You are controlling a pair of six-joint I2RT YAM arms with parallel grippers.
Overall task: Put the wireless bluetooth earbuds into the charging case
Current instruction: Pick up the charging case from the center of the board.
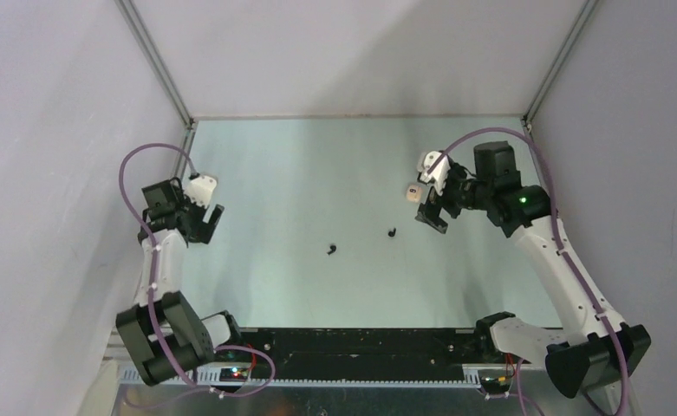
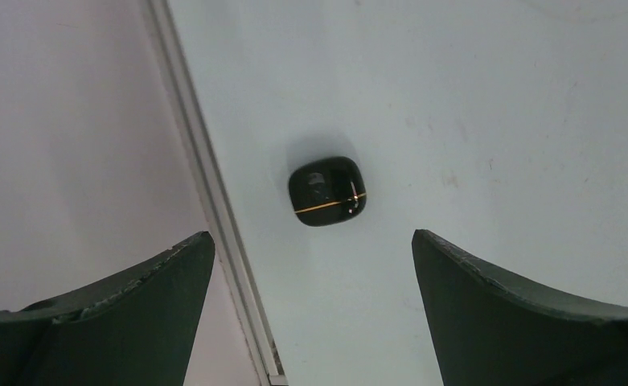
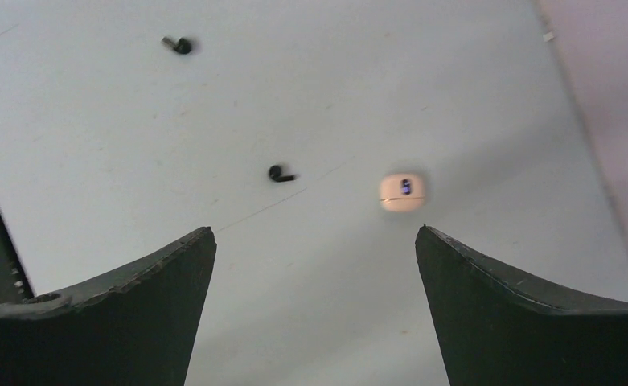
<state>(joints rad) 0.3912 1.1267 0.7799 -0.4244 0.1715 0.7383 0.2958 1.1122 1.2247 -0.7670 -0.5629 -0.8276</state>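
Two black earbuds (image 1: 331,250) (image 1: 392,232) lie loose mid-table; the right wrist view shows the same earbuds (image 3: 180,45) (image 3: 278,173) well ahead of the fingers. A small cream charging case (image 1: 413,194) sits closed just left of my right gripper (image 1: 428,206), and the case (image 3: 402,192) lies just beyond the right fingertip. My right gripper (image 3: 314,241) is open and empty. A closed black charging case (image 2: 327,190) with a gold seam rests by the left wall, a little beyond my left gripper (image 2: 312,241), also open and empty. In the top view my left gripper (image 1: 209,222) hangs over that spot.
A metal wall rail (image 2: 206,177) runs along the table's left edge, right beside the black case. Grey walls close in the table on the left, back and right. A black strip (image 1: 361,342) with the arm bases lines the near edge.
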